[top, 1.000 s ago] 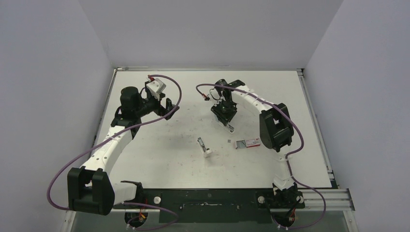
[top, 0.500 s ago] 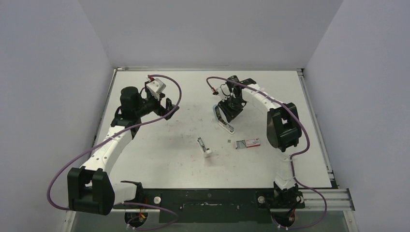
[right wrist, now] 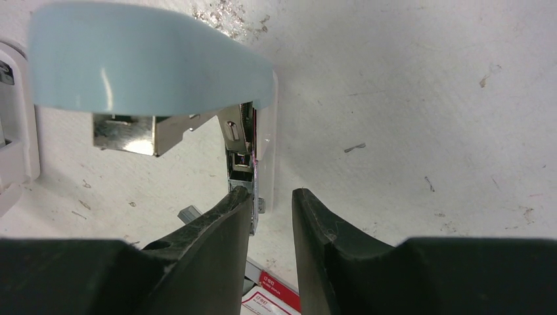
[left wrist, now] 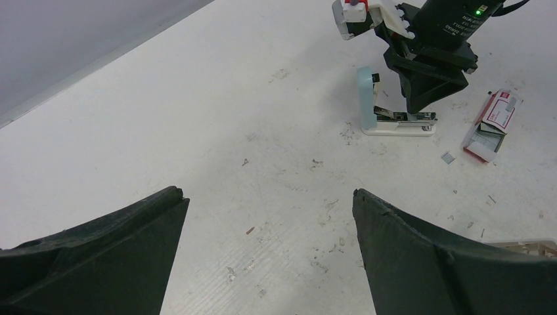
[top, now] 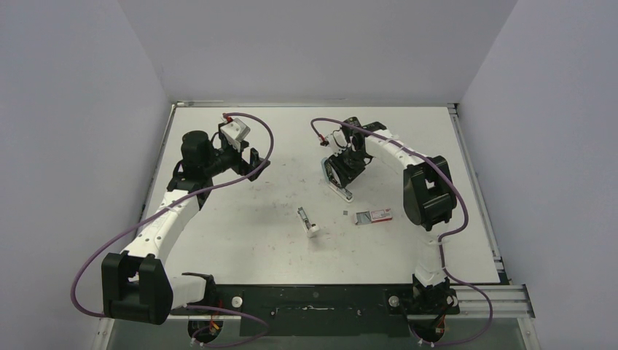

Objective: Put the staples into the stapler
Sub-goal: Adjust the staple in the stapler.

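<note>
The stapler (top: pixel 341 192) lies open at table centre-back, its light blue lid (right wrist: pixel 144 65) swung upright and its metal magazine (right wrist: pixel 242 147) bare. My right gripper (top: pixel 343 179) hangs right over the stapler's front end. Its jaws stand a narrow gap apart (right wrist: pixel 269 193), and the left fingertip (right wrist: pixel 233 200) touches the magazine. The red-and-white staple box (top: pixel 373 216) lies open to the right, and also shows in the left wrist view (left wrist: pixel 492 121). A small grey staple strip (top: pixel 345 214) lies between box and stapler. My left gripper (left wrist: pixel 269 197) is wide open and empty, far left (top: pixel 255 164).
A small white-and-metal piece (top: pixel 308 222) lies in front of the stapler, near the table middle. Grey walls enclose the table on three sides. The scuffed white tabletop (top: pixel 240 219) stretches between the two arms.
The stapler's blue lid came into view from under my right gripper and still stands upright. The right gripper shifted slightly over the stapler's front. The left arm has not moved.
</note>
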Controlling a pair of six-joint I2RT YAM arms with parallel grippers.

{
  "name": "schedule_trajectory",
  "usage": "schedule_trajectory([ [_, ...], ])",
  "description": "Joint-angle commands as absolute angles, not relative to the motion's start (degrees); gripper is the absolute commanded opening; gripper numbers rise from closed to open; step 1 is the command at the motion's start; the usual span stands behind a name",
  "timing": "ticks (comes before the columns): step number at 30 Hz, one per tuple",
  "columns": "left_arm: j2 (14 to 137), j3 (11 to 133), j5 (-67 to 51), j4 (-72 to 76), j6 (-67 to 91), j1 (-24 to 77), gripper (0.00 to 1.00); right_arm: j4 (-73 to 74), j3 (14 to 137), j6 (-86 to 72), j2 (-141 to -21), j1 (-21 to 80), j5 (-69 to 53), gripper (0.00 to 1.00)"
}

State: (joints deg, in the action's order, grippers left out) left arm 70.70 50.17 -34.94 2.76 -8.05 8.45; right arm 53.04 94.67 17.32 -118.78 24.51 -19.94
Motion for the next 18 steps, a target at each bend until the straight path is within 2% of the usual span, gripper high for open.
schedule_trajectory([
  [1, 69.39, 52.21, -35.24, 3.63, -8.69, 8.0, 0.97, 50.85, 94.55, 17.13, -115.48, 24.82, -20.91, 0.3],
  [18, 69.39, 52.03, -35.16, 3.66, -8.7, 7.91, 0.97, 48.94, 92.02, 16.31, -115.58, 25.0, -20.55, 0.3],
])
